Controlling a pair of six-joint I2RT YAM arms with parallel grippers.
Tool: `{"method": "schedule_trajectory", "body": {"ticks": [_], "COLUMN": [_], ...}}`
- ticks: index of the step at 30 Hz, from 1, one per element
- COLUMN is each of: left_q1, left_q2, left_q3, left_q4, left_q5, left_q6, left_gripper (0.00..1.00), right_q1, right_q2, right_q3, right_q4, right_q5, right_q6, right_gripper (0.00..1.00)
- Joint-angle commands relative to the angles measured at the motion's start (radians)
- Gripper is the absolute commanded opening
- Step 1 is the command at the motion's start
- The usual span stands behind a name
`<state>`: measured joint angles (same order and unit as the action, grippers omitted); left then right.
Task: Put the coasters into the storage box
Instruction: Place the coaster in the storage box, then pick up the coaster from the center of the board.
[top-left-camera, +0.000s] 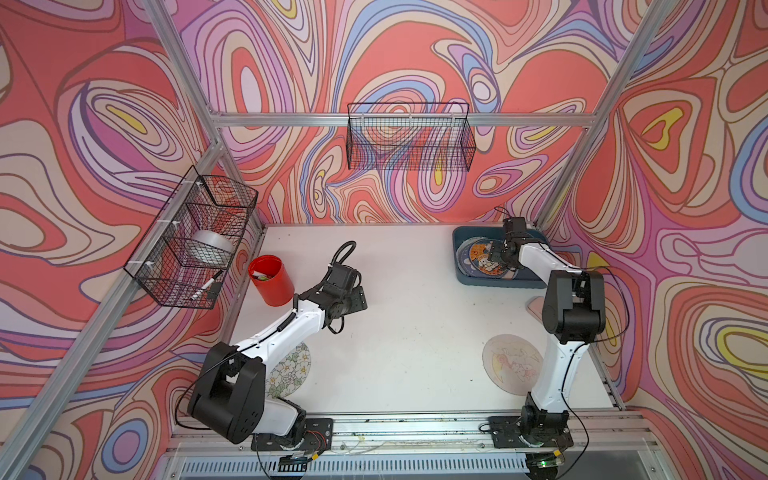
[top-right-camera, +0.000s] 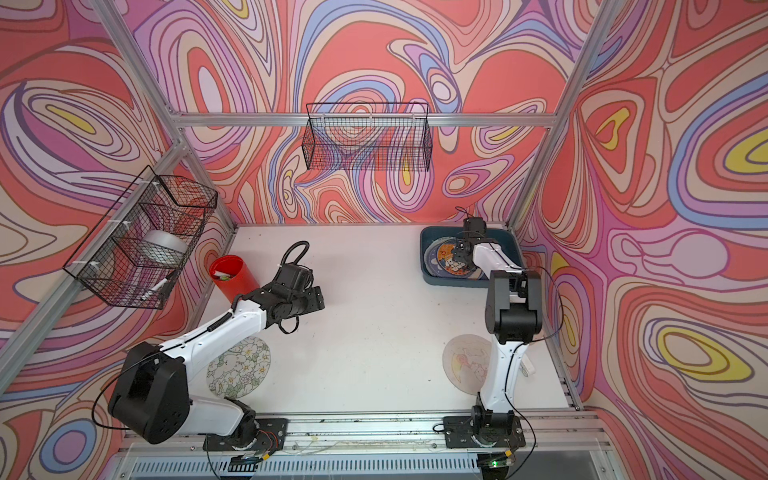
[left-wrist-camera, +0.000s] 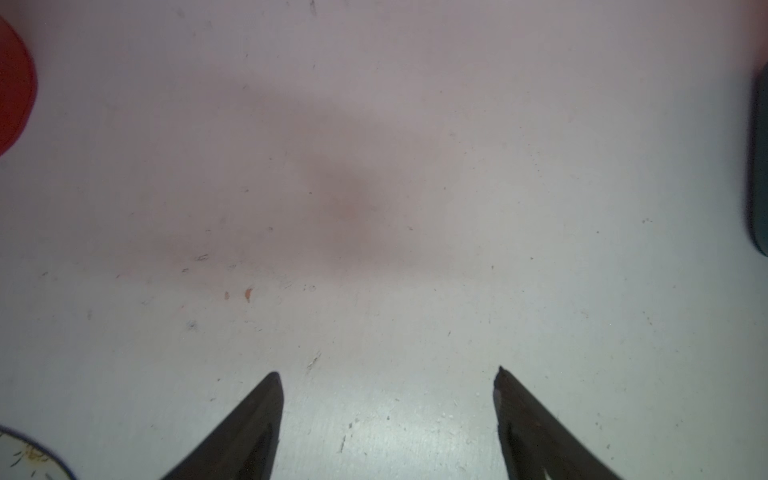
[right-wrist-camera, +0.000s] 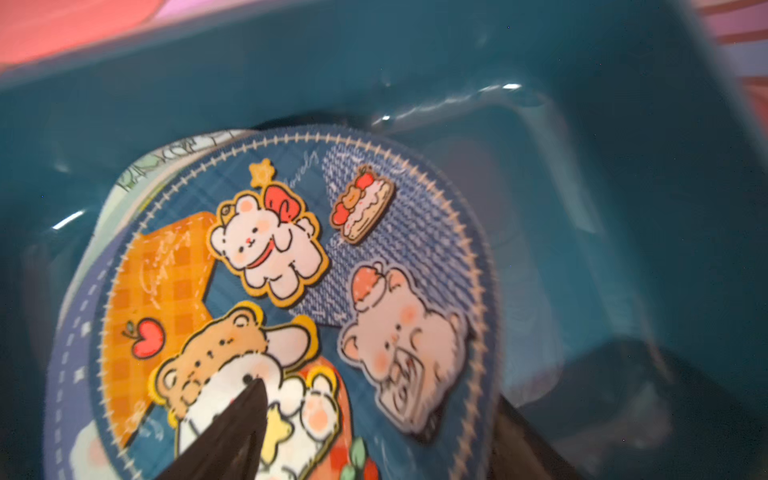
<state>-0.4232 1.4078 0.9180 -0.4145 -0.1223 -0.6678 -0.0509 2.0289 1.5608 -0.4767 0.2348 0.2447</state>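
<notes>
The storage box (top-left-camera: 460, 259) (top-right-camera: 428, 262) sits at the back right corner of the table. A blue coaster (top-left-camera: 478, 258) (top-right-camera: 444, 259) (right-wrist-camera: 374, 257) printed with bears lies tilted on top of others inside it. My right gripper (top-left-camera: 494, 259) (top-right-camera: 459, 259) (right-wrist-camera: 380, 395) hangs over it, open, one finger above the coaster and the other past its edge. My left gripper (top-left-camera: 360, 298) (top-right-camera: 318, 297) (left-wrist-camera: 388, 371) hovers open over bare table. A flower coaster (top-left-camera: 293, 370) (top-right-camera: 241, 368) lies partly under the left arm. A beige coaster (top-left-camera: 509, 363) (top-right-camera: 465, 365) lies by the right arm.
A red cup (top-left-camera: 272, 278) (top-right-camera: 232, 276) stands at the table's left edge. Black wire baskets hang on the back wall (top-left-camera: 409, 137) and the left wall (top-left-camera: 195, 241). A pinkish coaster edge (top-left-camera: 535, 309) peeks out behind the right arm's elbow.
</notes>
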Motion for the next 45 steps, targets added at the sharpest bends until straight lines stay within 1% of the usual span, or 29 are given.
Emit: {"method": "schedule_trajectory", "body": {"ticks": [1,3,5,8,12,13,16,22,25,30,34,39,45], "left_q1": [0.018,0.025,0.033,0.054,0.084,0.093,0.118,0.135,0.140,0.161,0.202,0.258,0.281], "left_q2": [-0.032,-0.032,-0.027,-0.020,-0.017,-0.017,-0.018,-0.056,-0.097,-0.155,-0.180,-0.143,-0.088], "left_q3": [-0.011,-0.007,-0.005,-0.011,-0.022,-0.026,-0.037,-0.076,-0.107,-0.158,-0.217,-0.269,-0.283], "left_q4": [-0.097,-0.129,-0.152,-0.176,-0.206,-0.213,-0.245,-0.330,-0.351,-0.383,-0.356,-0.303,-0.281], "left_q5": [-0.044,-0.055,-0.060,-0.068,-0.076,-0.079,-0.086,-0.124,-0.145,-0.166,-0.117,-0.037,-0.022], "left_q6": [-0.045,-0.047,-0.051,-0.065,-0.082,-0.088,-0.110,-0.163,-0.181,-0.229,-0.260,-0.269,-0.271], "left_gripper": [0.81,0.82,0.82,0.82,0.82,0.82,0.81,0.80,0.80,0.79,0.79,0.79,0.76], "right_q1": [0.003,0.003,0.003,0.004,0.009,0.012,0.034,0.112,0.150,0.192,0.212,0.221,0.224], "right_q2": [-0.086,-0.119,-0.158,-0.209,-0.251,-0.290,-0.320,-0.343,-0.333,-0.308,-0.293,-0.286,-0.288], "right_q3": [-0.008,-0.014,-0.028,-0.058,-0.121,-0.140,-0.187,-0.240,-0.251,-0.262,-0.277,-0.295,-0.319], "right_q4": [-0.024,-0.037,-0.040,-0.039,-0.009,0.002,0.033,0.072,0.091,0.119,0.145,0.165,0.181], "right_q5": [0.039,0.020,-0.027,-0.141,-0.277,-0.305,-0.364,-0.400,-0.411,-0.465,-0.484,-0.509,-0.517], "right_q6": [-0.008,-0.011,-0.015,-0.010,0.021,0.029,0.049,0.071,0.079,0.099,0.110,0.121,0.126], "right_gripper": [0.78,0.78,0.78,0.78,0.83,0.83,0.84,0.85,0.84,0.84,0.84,0.85,0.85]}}
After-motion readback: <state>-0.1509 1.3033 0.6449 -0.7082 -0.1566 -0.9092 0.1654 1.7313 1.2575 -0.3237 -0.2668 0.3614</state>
